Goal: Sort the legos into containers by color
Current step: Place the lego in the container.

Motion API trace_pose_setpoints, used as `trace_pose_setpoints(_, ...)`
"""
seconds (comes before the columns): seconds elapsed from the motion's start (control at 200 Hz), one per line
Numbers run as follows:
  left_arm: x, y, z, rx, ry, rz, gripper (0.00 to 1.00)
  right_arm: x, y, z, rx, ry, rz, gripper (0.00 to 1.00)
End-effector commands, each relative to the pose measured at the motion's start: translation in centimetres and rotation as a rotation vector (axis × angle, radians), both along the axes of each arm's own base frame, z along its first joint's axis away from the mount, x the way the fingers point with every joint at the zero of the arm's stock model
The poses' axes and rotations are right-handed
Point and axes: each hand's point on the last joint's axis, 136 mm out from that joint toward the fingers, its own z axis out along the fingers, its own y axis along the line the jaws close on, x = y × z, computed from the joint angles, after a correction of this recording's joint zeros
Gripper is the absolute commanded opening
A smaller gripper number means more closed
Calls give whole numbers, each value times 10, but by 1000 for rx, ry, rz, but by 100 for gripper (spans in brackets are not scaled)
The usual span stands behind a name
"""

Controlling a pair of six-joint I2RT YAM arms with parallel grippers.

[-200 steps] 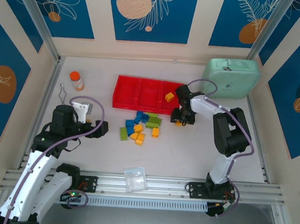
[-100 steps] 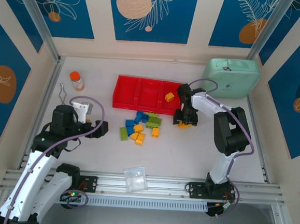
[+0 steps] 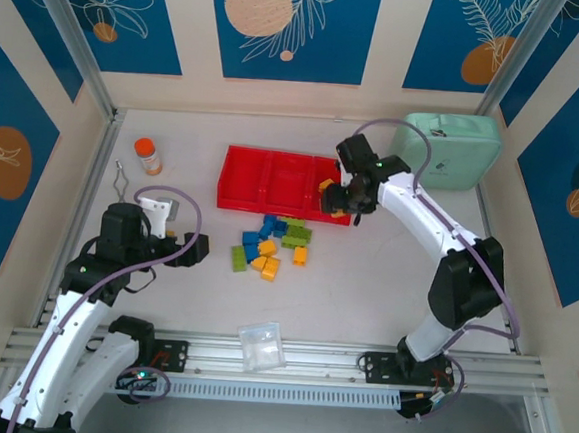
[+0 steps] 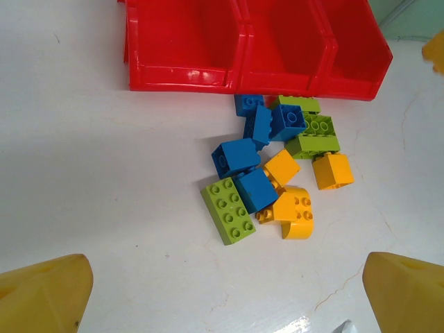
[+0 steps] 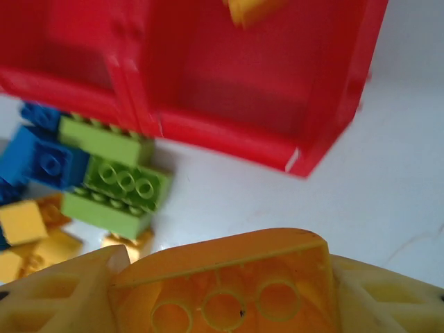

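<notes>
Right wrist: studded orange brick [image 5: 222, 291] clamped; glossy red tray [image 5: 229, 135]

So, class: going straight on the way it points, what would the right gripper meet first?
Probably the near wall of the red tray, at its right-end compartment, though depth is unclear. The right gripper holds a yellow brick.

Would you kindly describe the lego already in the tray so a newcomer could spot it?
Find the red three-compartment tray mid-table. In its right compartment lies one yellow lego. It is the only brick inside the tray; the pile lies loose in front.
</notes>
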Motion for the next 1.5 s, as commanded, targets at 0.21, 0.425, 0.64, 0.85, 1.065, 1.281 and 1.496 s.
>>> trace_pose_setpoints(0.21, -3, 0, 2, 9, -31, -15, 99, 55, 18, -27, 100, 70, -99, 59)
trace_pose_setpoints(0.425, -2, 0, 2, 9, -29, -15, 99, 60, 28, -59, 177, 157, -202, 59)
trace_pose_setpoints(0.64, -2, 0, 1, 9, -27, -15, 99, 61, 24, -82, 257, 196, -294, 62)
trace_pose_setpoints(0.85, -2, -1, 0, 7, -22, -17, 99, 63, 17, -92, 268, 206, -321, 71)
trace_pose_setpoints(1.065, -2, -1, 0, 9, -20, -16, 99, 62, 15, -95, 268, 203, -331, 83)
trace_pose_setpoints(1.281, -1, -1, -1, 9, -15, -17, 99, 61, 18, -83, 289, 188, -310, 86)
trace_pose_setpoints(1.496, -1, -1, -1, 9, -15, -16, 99, 55, 18, -57, 284, 143, -300, 94)
